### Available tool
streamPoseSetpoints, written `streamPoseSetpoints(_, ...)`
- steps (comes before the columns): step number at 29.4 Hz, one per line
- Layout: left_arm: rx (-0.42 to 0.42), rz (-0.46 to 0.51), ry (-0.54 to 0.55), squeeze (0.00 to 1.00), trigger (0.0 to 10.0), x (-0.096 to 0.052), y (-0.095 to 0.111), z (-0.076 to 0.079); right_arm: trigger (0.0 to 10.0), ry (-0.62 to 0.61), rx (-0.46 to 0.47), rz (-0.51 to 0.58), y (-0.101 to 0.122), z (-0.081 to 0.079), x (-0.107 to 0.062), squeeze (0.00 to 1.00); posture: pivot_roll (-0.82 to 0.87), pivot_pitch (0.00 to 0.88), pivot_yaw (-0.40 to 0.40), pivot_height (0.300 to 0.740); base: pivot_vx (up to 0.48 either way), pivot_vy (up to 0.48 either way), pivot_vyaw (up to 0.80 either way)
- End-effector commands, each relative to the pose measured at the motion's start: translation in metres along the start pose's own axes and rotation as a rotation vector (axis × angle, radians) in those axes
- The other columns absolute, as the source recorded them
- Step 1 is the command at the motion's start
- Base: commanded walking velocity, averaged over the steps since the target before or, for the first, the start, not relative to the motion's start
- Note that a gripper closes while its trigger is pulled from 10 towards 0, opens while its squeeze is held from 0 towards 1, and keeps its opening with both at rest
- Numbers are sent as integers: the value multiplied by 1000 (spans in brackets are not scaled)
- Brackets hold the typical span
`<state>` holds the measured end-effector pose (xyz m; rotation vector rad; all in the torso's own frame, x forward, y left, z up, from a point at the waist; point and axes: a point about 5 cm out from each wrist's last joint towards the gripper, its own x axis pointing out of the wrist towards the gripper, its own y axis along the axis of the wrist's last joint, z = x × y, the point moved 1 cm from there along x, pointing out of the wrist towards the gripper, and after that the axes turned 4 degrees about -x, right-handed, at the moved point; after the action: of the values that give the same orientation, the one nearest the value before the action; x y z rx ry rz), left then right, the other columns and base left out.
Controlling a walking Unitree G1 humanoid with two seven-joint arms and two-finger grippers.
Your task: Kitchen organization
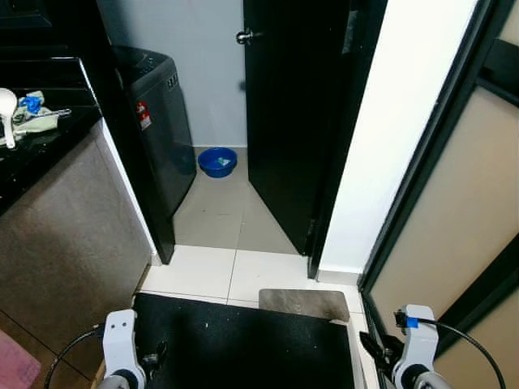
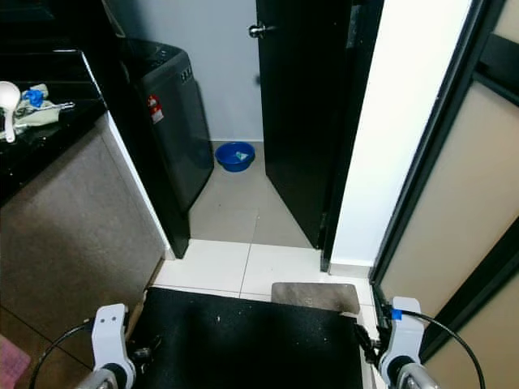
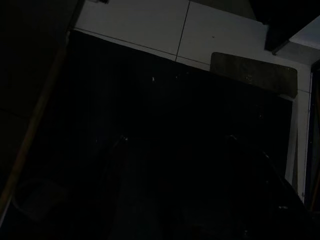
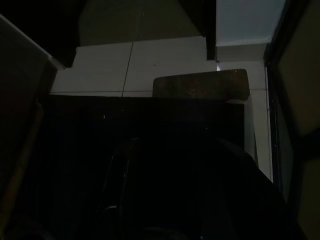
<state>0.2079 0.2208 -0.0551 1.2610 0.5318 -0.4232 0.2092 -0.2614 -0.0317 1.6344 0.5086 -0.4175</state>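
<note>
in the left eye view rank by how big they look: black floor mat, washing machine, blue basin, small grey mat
1-2. black floor mat and washing machine: the mat lies nearer, so unsure which looks bigger
3. small grey mat
4. blue basin, farthest away

Head eyes look down; wrist views share the black mat [image 1: 243, 344].

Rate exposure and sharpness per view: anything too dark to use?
Left and right eye views: sharp, no motion blur, though the black door and black floor mat lose detail in shadow. Left wrist view: heavily underexposed, only the pale floor tiles and small grey mat readable. Right wrist view: equally dark, the gripper fingers barely outlined.
</note>
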Motion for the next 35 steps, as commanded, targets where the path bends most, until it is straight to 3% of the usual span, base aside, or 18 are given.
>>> streamPoseSetpoints(1, 2, 8, 14, 0, 10000, -1, 3, -7, 10000, 5, 18, -2, -2, -4, 0, 0, -46, 0, 25, 740, 0, 0, 0)
streamPoseSetpoints(35, 1, 2, 15, 0, 10000, 1, 0, -9, 10000, 1, 18, 0, -1, -5, 0, 0, -47, 0, 28, 740, 0, 0, 0)
